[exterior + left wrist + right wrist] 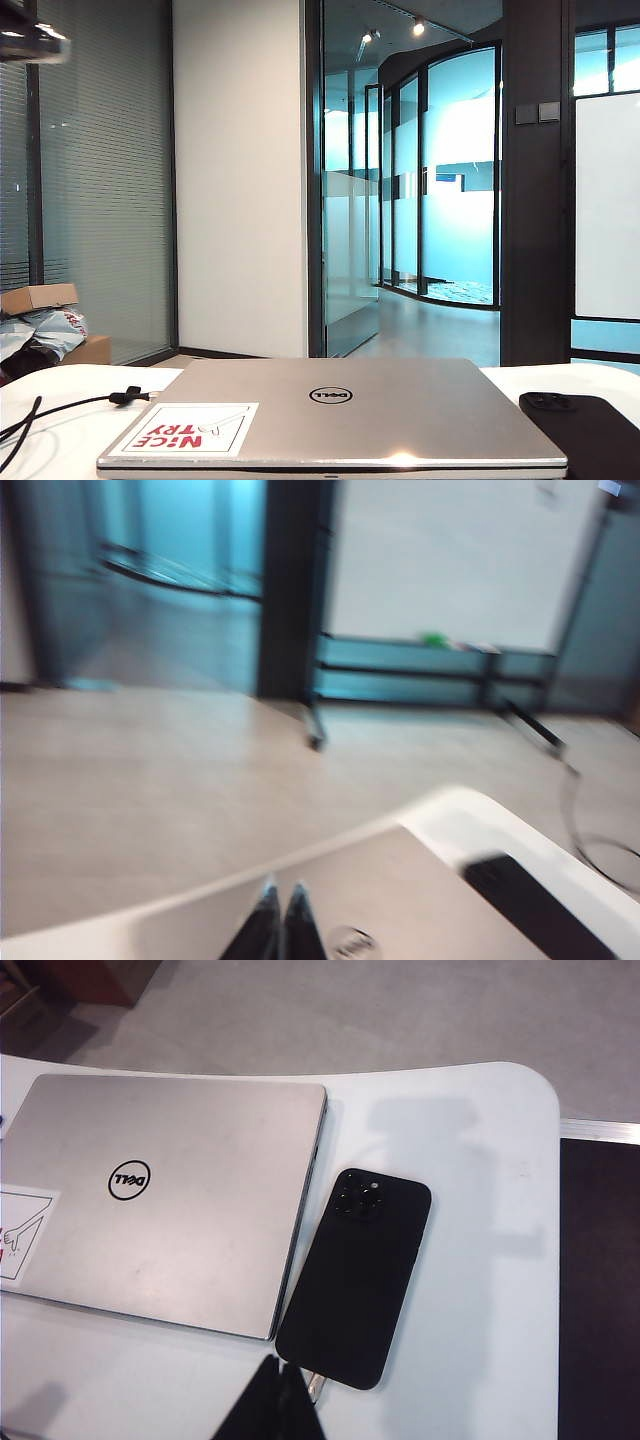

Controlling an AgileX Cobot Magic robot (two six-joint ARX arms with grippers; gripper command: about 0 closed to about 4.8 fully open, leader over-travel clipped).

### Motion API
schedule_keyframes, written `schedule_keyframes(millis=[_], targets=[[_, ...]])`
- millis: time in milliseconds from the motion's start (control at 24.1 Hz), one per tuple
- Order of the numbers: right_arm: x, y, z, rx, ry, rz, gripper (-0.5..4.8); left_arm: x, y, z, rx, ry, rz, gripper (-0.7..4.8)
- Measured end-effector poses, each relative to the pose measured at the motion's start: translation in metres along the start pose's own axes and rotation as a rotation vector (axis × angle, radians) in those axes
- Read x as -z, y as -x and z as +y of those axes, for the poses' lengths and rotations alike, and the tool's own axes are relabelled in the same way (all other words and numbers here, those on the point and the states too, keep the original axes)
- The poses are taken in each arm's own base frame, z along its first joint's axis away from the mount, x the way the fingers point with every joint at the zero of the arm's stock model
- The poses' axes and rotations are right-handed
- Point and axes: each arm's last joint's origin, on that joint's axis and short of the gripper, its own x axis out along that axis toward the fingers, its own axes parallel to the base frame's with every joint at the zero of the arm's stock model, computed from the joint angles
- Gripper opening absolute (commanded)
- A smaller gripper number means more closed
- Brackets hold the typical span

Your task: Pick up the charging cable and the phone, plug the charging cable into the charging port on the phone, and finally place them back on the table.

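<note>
Both claws are closed and hold nothing; my right claw (283, 1385) hovers just above the phone (355, 1275) on the tabletop (470, 1260); left claw (280, 915) over the laptop (420, 900), cable (70, 407) away from it; I judge the phone stiff, slippery; grip its long edges.

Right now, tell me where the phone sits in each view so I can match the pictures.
Exterior view: the phone lies at the bottom right corner, on the table, right of the laptop.
Left wrist view: blurred dark slab at lower right, beside the laptop.
Right wrist view: centre, camera bump up, beside the laptop's edge, just past the shut right claw.
Shared landmark: the silver laptop's round logo.
</note>
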Motion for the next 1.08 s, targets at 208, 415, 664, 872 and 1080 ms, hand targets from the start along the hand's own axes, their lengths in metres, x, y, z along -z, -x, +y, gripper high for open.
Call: schedule_keyframes(millis=[208, 415, 664, 872, 1080], targets=[[0.0, 0.0, 0.0, 0.0, 0.0, 0.0, 0.0, -0.001, 0.026, 0.023, -0.256, -0.031, -0.093, -0.06], [0.0, 0.0, 0.0, 0.001, 0.0, -0.001, 0.0, 0.014, 0.039, 0.033, -0.385, -0.041, -0.102, -0.06], [0.0, 0.0, 0.0, 0.0, 0.0, -0.001, 0.0, 0.029, 0.044, 0.039, -0.457, -0.048, -0.111, -0.06], [0.0, 0.0, 0.0, 0.001, 0.0, -0.001, 0.0, 0.049, 0.041, 0.044, -0.461, -0.031, -0.069, -0.06], [0.0, 0.0, 0.0, 0.0, 0.0, -0.001, 0.0, 0.049, 0.041, 0.044, -0.461, -0.038, -0.072, -0.06]])
